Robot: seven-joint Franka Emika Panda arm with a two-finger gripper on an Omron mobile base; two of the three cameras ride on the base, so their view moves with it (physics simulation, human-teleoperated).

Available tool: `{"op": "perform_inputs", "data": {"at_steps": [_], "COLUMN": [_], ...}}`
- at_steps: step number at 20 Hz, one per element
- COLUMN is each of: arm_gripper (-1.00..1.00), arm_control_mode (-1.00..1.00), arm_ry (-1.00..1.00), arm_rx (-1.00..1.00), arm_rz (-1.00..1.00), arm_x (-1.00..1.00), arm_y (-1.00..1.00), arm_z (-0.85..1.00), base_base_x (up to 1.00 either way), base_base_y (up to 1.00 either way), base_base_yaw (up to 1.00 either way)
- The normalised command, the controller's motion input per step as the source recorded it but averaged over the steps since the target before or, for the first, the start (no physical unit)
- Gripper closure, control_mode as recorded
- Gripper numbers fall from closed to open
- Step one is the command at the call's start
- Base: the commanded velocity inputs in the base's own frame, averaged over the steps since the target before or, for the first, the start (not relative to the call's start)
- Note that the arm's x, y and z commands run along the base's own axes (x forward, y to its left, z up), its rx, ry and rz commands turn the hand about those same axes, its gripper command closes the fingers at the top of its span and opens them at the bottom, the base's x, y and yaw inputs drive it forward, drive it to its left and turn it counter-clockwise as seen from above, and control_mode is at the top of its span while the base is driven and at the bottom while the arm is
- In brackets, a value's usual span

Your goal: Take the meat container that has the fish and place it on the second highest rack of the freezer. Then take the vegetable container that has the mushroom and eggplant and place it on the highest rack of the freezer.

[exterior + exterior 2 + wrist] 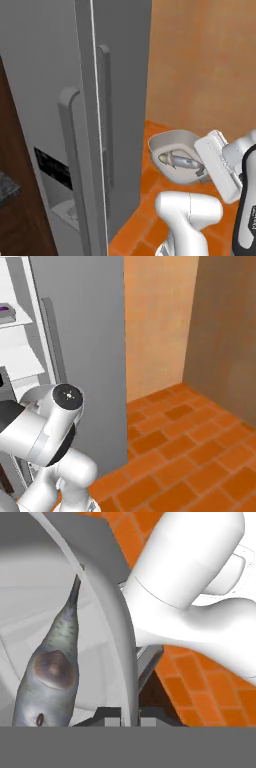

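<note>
The grey refrigerator (75, 100) takes the nine o'clock half of the left base view, its two long handles side by side. In the right base view the freezer (20, 366) stands open at nine o'clock, white shelves stacked inside, and a small tray with something purple (7, 311) sits on an upper one. At three o'clock in the left base view the meat container (175, 150) hangs in the air over the orange tile floor (190, 456), the fish (181, 161) lying in it. The hand (126, 718) is clenched on the container's rim, one finger on each side of the wall. The tub is held by one edge only, so I judge it could tip or slip during the swing to the second highest rack, or clip the door edge.
</note>
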Motion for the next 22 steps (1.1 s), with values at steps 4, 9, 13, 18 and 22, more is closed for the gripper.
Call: {"op": "perform_inputs", "data": {"at_steps": [4,9,13,18,22], "arm_gripper": [1.00,1.00,1.00,1.00,1.00], "arm_control_mode": [1.00,1.00,1.00,1.00,1.00], "arm_ry": [0.00,0.00,0.00,0.00,0.00], "arm_rx": [0.00,0.00,0.00,0.00,0.00], "arm_rz": [0.00,0.00,0.00,0.00,0.00], "arm_x": [0.00,0.00,0.00,0.00,0.00], "arm_y": [0.00,0.00,0.00,0.00,0.00], "arm_z": [0.00,0.00,0.00,0.00,0.00], "base_base_x": [0.52,0.36,0.13,0.34,0.36], "base_base_y": [-0.60,-0.49,-0.53,-0.44,-0.43], "base_base_yaw": [0.55,0.64,0.72,0.74,0.66]}}
